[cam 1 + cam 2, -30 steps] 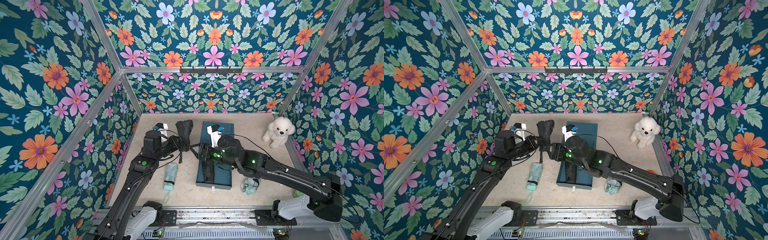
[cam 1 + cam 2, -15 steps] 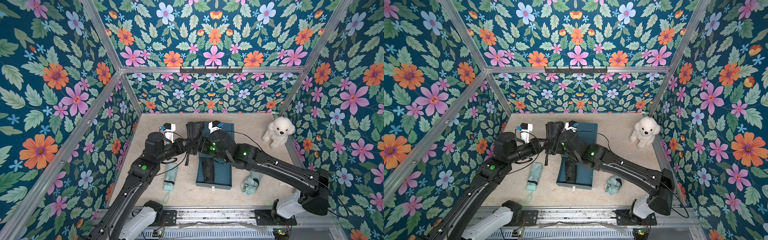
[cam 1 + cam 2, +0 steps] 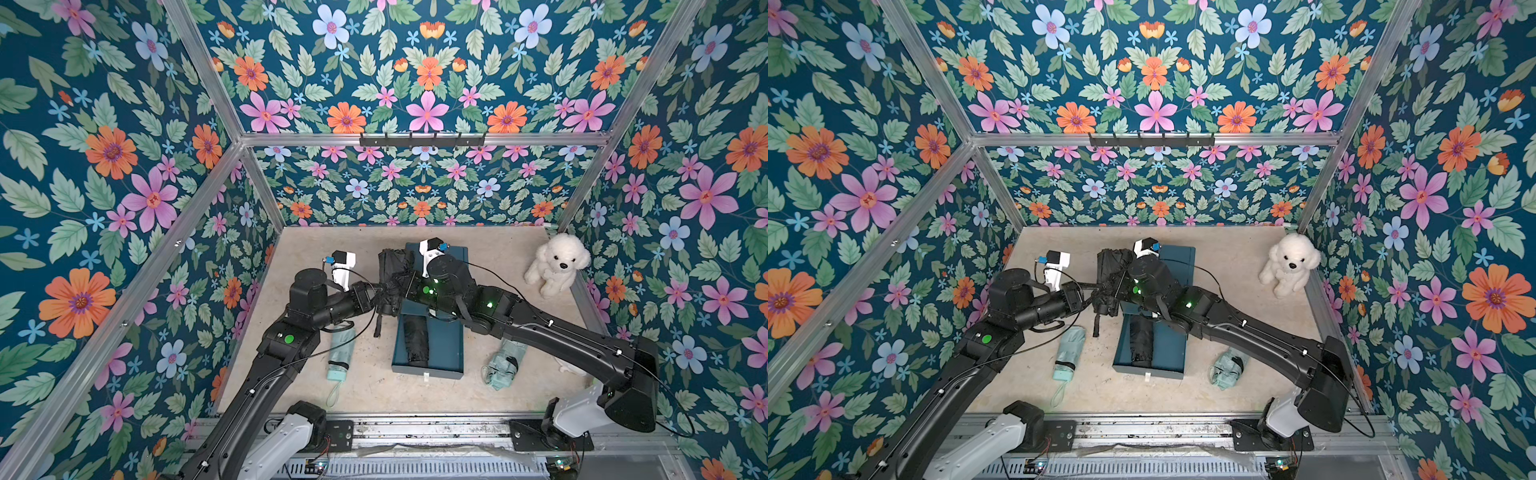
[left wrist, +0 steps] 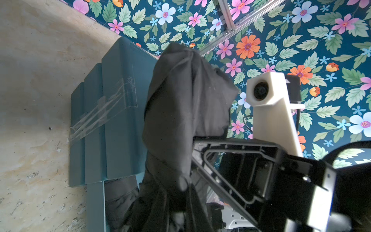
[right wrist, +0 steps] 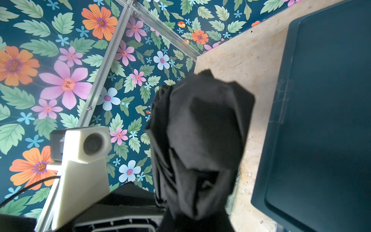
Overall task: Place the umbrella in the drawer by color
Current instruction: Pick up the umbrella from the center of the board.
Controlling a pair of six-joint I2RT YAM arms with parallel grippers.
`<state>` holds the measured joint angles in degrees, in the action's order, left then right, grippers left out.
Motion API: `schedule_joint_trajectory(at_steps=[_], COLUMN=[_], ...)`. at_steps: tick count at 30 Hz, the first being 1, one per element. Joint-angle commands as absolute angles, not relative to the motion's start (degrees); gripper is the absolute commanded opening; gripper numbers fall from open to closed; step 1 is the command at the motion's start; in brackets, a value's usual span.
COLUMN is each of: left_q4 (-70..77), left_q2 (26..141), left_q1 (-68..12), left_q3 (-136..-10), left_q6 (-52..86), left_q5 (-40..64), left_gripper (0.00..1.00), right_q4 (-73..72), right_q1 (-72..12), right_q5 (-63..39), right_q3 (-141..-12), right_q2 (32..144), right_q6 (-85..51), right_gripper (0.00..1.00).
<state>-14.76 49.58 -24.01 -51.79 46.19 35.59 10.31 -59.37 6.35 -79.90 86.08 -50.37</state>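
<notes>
My left hand (image 3: pixel 375 296) was clenched on the lower end of the black umbrella (image 3: pixel 390 266). My right hand (image 3: pixel 398 286) was closed on it too, from the opposite side, and the two hands almost touched. The right wrist view showed loose black cloth rising straight out of that hand, but the folds hid where the fingers actually bit. The umbrella stood roughly upright, off the worktop (image 3: pixel 374 386), just beside the left edge of the blue cabinet (image 3: pixel 457 254). Its strap (image 3: pixel 377 324) dangled below my hands.

I took this for a hand-over, with the drawer (image 3: pixel 451 345) as the goal. To do it well, my right hand needed something firm, the shaft or the handle, before the left let go. A hold on slack cloth alone would let the umbrella sag or slide. The left hand should open fully and draw back to its own side without dragging the strap.

The open drawer stuck out from the cabinet toward me. The other black umbrella (image 3: pixel 417 338) lay along its left half, so black belonged there. The right half was bare. I judged it best to tip my umbrella flat and lengthwise over that half, bring it low before releasing, and keep the strap inside the rim. The rolled green umbrella (image 3: pixel 341 349) and the crumpled green umbrella (image 3: pixel 503 365) lay on the worktop on either side of the drawer, clear of the path. The toy dog (image 3: pixel 555 266) sat in the far corner.
</notes>
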Motion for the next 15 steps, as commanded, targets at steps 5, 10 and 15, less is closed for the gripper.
schedule_joint_trajectory(at_steps=[5,10,15], left_q4=[-14.9,-16.7,-11.9], left_q2=[50.6,55.1,61.8], left_q1=[-24.1,-24.1,-25.0], left_q3=[-57.2,-60.0,-58.7], left_q6=[40.5,37.3,36.9], left_q5=[30.7,23.6,25.0], left_gripper=[0.62,0.69,0.7], right_q4=[10.8,12.0,2.7], right_q1=[-59.4,-59.4,-60.2], right_q5=[4.2,-2.2,-9.5], right_q3=[-74.5,-60.0,-42.7], right_q2=[77.1,63.8,54.3], right_q6=[-50.7,-59.7,-73.8], right_gripper=[0.0,0.0,0.0])
